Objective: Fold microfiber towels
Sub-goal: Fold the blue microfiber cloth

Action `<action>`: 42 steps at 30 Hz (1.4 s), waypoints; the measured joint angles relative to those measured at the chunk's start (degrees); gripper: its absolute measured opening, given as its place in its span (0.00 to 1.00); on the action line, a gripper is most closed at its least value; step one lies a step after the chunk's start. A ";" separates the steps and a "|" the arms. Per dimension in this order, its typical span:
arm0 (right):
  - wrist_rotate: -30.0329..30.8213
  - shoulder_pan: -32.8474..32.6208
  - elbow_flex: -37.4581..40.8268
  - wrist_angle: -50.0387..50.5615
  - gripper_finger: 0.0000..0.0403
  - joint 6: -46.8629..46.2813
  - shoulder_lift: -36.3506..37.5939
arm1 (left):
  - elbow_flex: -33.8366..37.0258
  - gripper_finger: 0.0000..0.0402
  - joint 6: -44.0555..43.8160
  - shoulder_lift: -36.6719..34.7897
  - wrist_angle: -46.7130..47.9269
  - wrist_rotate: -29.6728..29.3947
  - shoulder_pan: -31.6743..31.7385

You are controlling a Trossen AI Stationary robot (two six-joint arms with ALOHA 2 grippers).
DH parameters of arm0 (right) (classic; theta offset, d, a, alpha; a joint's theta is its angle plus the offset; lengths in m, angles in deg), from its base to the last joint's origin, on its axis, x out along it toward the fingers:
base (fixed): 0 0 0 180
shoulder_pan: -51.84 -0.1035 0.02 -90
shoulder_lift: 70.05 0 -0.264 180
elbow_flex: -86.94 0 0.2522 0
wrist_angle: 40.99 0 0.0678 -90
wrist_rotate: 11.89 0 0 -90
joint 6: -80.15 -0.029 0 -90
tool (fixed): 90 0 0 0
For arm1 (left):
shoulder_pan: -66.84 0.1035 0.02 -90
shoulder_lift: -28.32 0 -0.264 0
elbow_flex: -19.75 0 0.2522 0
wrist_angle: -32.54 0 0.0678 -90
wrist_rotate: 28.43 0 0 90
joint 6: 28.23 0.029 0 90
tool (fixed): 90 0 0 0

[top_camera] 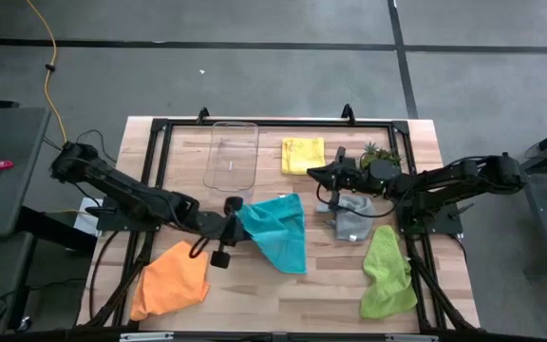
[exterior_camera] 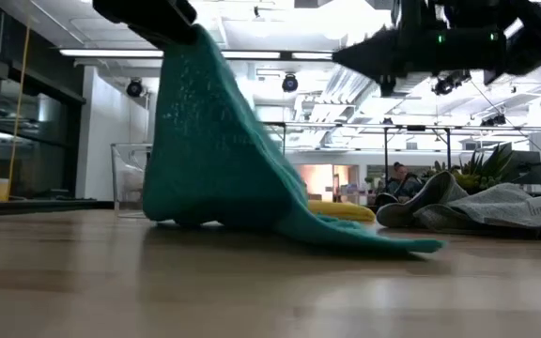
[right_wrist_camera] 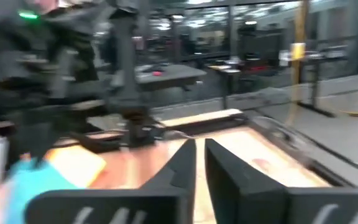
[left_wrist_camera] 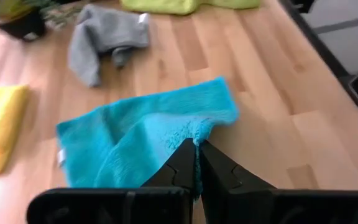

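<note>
Left gripper (top_camera: 238, 215) is clamped on the near-left corner of the teal towel (top_camera: 281, 231), fingers together with cloth pinched between them (clear in left wrist view (left_wrist_camera: 197, 163)). Towel sits mid-table, just in front of the clear tray (top_camera: 232, 157). From the pinch point the towel runs away toward the right arm's side, long axis roughly along the table's width, free far end trailing on the wood. Low view: held corner is lifted high, cloth hangs in a tent shape (exterior_camera: 216, 150), tail still flat on the table.

Left arm is the one on it. Right gripper (top_camera: 323, 175) hovers right of the tray, between the yellow towel (top_camera: 303, 155) and the grey towel (top_camera: 353, 217), in the air. Its fingers are nearly together with a thin gap, nothing held (right_wrist_camera: 199, 163).

My read: the fold goes by carrying the lifted corner across toward the free end.

Towel look: plush, fuzzy nap, limp, rumpled, small white tag at one edge.
</note>
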 joint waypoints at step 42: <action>7.33 -34.71 -28.44 49.56 0.46 2.23 -30.66 | -0.02 0.00 -13.80 0.84 8.65 -4.71 -3.77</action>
